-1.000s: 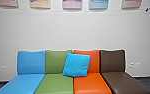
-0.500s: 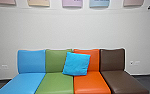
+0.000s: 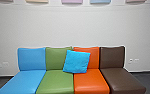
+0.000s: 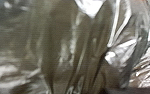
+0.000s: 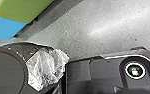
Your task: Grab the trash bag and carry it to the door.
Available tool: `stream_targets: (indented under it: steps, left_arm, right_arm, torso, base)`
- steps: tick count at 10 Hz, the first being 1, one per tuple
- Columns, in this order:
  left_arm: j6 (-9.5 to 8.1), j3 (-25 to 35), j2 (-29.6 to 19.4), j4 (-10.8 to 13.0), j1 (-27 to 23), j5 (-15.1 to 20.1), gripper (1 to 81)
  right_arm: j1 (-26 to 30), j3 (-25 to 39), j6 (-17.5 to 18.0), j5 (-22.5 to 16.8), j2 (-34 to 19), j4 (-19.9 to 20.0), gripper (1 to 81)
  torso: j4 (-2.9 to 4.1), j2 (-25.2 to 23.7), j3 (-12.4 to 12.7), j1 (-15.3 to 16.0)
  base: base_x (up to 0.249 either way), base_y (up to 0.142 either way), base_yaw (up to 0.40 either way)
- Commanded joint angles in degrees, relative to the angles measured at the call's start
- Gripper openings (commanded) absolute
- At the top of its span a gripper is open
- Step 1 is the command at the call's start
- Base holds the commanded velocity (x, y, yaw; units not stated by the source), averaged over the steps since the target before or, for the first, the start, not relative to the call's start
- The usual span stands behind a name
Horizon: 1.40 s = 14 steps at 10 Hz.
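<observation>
Gleaming close to the left wrist camera: the creased trash bag (image 4: 63,50).

In front of me I see a pale wall (image 3: 91,30), and near it there is a long sofa (image 3: 55,82), which has four seats side by side, from left to right blue, green, orange and brown. One bright blue cushion (image 3: 76,61) leans, a little tilted, over the green and the orange backrests, and high above I find the lower parts of coloured panels (image 3: 100,1). Wall sockets (image 3: 133,60) are on both sides, and the grey floor (image 5: 78,37) shines softly under the light.
</observation>
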Motion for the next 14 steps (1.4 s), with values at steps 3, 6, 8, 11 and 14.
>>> stream_targets:
  steps: [3, 6, 8, 11, 14]
  left_arm:
    - [1.29, 10.2, -6.0, -0.6, -3.8, 0.5, 1.0]
    - [1.20, 10.2, -5.7, -0.9, -3.8, 0.5, 1.0]
    - [1.29, 8.4, -4.5, -0.9, -2.9, 0.5, 1.0]
    - [2.42, 0.9, 1.3, 0.0, 1.2, 0.5, 1.0]
    - [4.62, -6.8, 7.2, 0.0, 3.4, 0.5, 1.0]
  right_arm:
    - [0.3, 0.0, -0.4, -0.3, 1.4, -3.8, 81.1]
    - [0.1, 0.0, -0.4, -0.3, 1.4, -4.0, 81.1]
    - [-0.3, -0.7, -0.4, -0.3, 1.8, -4.0, 81.1]
    - [-1.7, -4.3, -0.3, -0.3, 4.4, -4.2, 81.1]
    - [-3.0, -7.9, -0.3, -0.3, 8.8, -4.3, 81.1]
  torso:
    - [0.00, 9.9, 0.0, -6.4]
    - [0.00, 16.1, 0.0, -10.4]
    - [0.00, 20.4, 0.0, -13.2]
    - [0.00, 25.9, 6.8, -16.7]
    - [0.00, 32.0, 6.4, -20.7]
  base:
    - [0.000, 0.000, 0.000]
    - [0.000, 0.000, 0.000]
    - [0.000, 0.000, 0.000]
    - [0.000, 0.000, 0.000]
    - [0.000, 0.000, 0.000]
